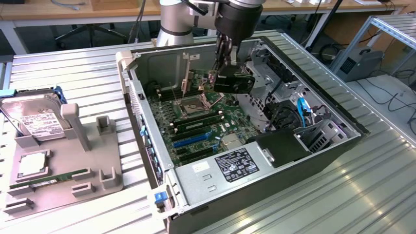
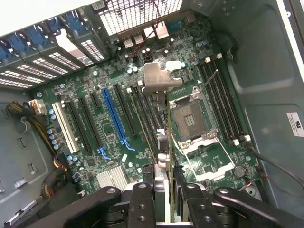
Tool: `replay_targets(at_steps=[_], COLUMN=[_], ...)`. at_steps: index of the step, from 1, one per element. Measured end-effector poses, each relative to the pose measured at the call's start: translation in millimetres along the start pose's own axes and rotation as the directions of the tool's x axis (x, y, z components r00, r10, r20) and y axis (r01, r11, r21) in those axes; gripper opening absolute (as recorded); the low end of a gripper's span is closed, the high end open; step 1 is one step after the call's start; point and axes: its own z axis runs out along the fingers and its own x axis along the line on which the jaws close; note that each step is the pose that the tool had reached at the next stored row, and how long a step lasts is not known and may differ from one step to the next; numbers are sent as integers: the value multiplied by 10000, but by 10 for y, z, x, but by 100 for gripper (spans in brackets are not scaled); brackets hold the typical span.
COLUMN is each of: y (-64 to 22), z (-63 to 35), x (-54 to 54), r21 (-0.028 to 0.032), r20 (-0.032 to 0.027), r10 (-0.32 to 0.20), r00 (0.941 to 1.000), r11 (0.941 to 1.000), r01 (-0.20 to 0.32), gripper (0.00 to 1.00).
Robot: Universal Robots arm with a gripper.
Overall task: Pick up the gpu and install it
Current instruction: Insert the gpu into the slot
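Beside the CPU socket (image 2: pixel 192 118), the pincer (image 2: pixel 166 202) grips the gpu (image 2: pixel 162 142).

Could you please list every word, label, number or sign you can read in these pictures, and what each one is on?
No text reads clearly enough to quote.
On the hard drive, the white label: print too small.
On the power supply box, the black sticker: white print and symbols, too small.
On the case wall, the white sticker: dark mark, blurred and cut off.
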Motion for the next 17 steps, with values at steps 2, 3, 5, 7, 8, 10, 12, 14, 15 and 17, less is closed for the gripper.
replay_targets(at_steps=[2,3,5,7,8,10,12,14,15,17], y=[0,0,0,0,0,0,0,0,0,0], z=[1,1,2,3,3,4,5,5,6,6], x=[0,0,0,0,0,0,0,0,0,0], r21=[-1,-2,-4,-5,-6,-7,-8,-9,-10,-11], r20=[-2,-3,-5,-7,-7,-9,-11,-12,-13,-14], r10=[-56,-78,-139,-193,-223,-272,-320,-364,-386,-428], r00=[10000,10000,9999,9998,9998,9996,9995,9993,9993,9991], r11=[10000,10000,9999,9998,9998,9996,9995,9993,9993,9991], r01=[56,78,139,193,223,272,320,364,386,428], gripper=[27,27,27,27,27,27,27,27,27,27])
